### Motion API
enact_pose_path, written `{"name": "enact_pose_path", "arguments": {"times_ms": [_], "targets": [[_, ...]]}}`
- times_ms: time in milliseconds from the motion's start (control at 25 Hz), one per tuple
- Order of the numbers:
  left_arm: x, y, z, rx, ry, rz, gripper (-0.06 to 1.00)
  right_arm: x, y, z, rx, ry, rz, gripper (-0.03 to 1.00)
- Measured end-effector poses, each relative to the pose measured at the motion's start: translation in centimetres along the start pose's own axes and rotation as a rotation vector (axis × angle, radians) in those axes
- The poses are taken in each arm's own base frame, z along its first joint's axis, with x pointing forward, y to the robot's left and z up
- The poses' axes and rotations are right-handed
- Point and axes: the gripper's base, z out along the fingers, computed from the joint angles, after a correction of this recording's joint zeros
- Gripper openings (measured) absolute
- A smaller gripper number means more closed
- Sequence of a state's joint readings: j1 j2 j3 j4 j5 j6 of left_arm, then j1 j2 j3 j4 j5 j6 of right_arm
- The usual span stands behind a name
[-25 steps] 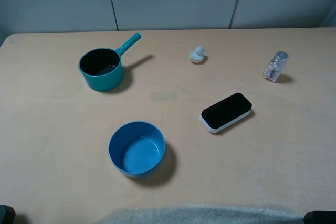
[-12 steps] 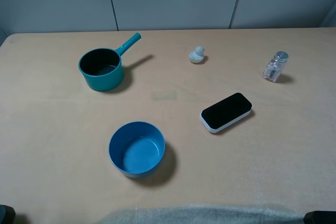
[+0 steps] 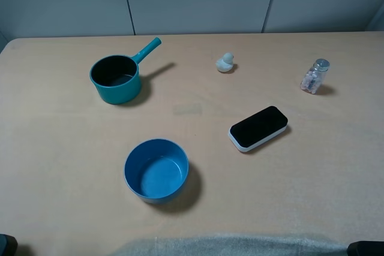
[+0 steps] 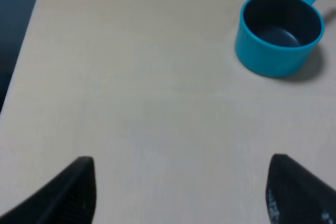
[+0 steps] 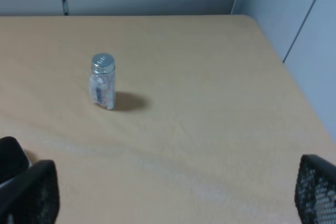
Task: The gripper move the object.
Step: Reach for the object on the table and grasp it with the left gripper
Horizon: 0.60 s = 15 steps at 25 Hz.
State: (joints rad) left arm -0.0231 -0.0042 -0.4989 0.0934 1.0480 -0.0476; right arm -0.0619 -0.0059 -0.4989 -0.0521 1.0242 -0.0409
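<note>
The object, a round medium-blue bowl (image 3: 156,169), stands upright and empty on the table near the front, left of centre. No gripper touches it. The wrist view of my left gripper (image 4: 184,192) shows its two dark fingertips (image 4: 73,192) spread wide over bare tabletop, with nothing between them. My right gripper (image 5: 173,195) is also open, and its fingers (image 5: 29,195) are far apart above the table. Only dark bits of the arms show at the bottom corners of the high view. Neither wrist view shows the bowl.
A teal saucepan (image 3: 117,78) with a long handle stands at the back left, also seen as the saucepan (image 4: 278,32). A small pale duck (image 3: 225,63), a lidded glass jar (image 3: 314,77) (image 5: 102,81) and a black-and-white device (image 3: 258,128) lie to the right. Grey cloth (image 3: 228,245) lines the front edge.
</note>
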Motion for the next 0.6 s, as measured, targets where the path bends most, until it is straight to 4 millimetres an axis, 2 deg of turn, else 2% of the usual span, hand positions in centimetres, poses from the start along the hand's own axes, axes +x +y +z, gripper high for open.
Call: {"name": "enact_pose_path", "arguments": {"times_ms": [200,480,600], "targets": [[-2.3,-0.1,0.7,0.0,0.098,0.004,0.74,0.0,0.0,0.0,0.0,0.0,0.0,0.68],[-7.6,-0.4,3.9,-0.006,0.324,0.015,0.74,0.0,0.0,0.0,0.0,0.0,0.0,0.68],[-9.4,-0.6,6.0,-0.003,0.392,0.043,0.74,0.0,0.0,0.0,0.0,0.0,0.0,0.68]]}}
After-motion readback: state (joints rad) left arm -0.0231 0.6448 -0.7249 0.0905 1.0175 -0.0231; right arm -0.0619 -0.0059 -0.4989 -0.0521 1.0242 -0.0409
